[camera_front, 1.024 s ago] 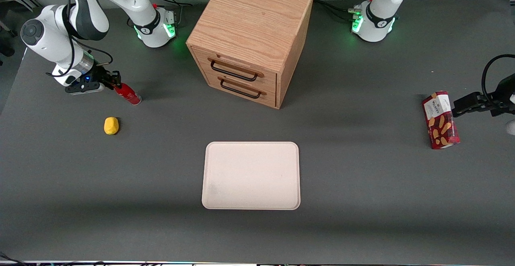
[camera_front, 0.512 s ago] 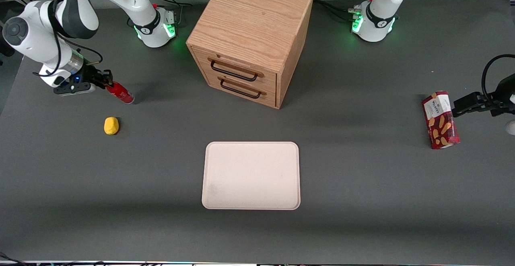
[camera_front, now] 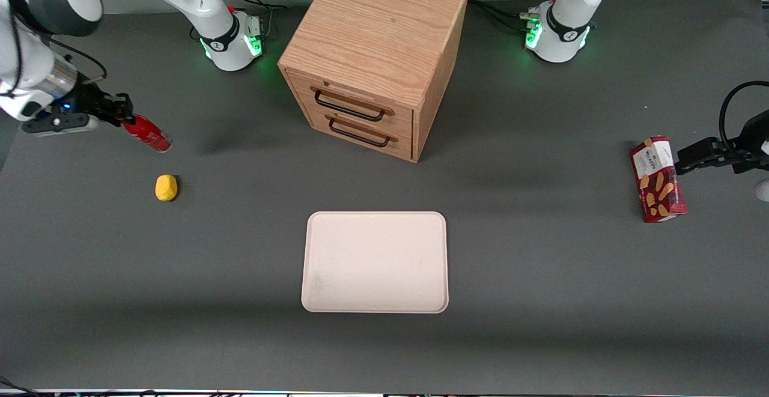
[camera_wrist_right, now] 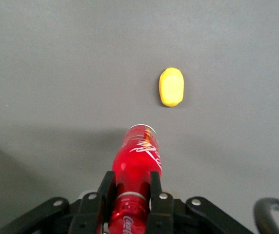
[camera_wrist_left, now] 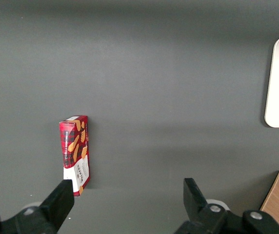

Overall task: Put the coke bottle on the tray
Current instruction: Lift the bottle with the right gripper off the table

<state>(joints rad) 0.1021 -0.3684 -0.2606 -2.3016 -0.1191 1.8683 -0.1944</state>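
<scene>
Gripper [camera_front: 123, 119] pinches coke bottle [camera_front: 148, 134] by its neck, held nearly vertical above the table, well apart from tray [camera_front: 375, 262]. Right wrist view alone shows fingers [camera_wrist_right: 155, 191] clamping; yellow lump [camera_front: 166, 187] nearby.

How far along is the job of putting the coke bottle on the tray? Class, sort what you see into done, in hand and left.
Done: the hand is shut on the coke bottle near its cap end, at the working arm's end of the table.
In hand: the bottle hangs nearly vertical above the table, near a yellow object.
Left: carrying it to the tray, which holds nothing yet, and letting go.
</scene>
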